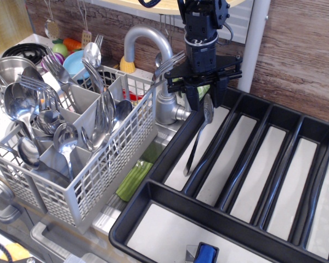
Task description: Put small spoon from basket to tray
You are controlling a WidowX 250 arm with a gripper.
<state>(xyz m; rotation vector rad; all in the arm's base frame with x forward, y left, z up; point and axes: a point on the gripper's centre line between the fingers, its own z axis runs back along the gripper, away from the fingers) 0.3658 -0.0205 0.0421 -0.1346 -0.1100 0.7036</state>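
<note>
The small spoon [197, 139] lies slanted in the leftmost long compartment of the black tray [170, 205]. Its bowl is at the far end just under my gripper and its handle tip rests on the pale bottom. My gripper [204, 101] hovers over that far end with its fingers [192, 98] spread apart, and the spoon bowl shows between and slightly below them. The grey mesh basket [107, 170] stands to the left, holding several larger spoons and forks [60, 137].
A steel faucet [153, 49] rises between basket and tray, close to the gripper's left. A green object [134, 178] lies between them lower down. A blue-topped object [205, 253] sits in the tray's front compartment. Bowls and a pot [8, 66] stand at the back left.
</note>
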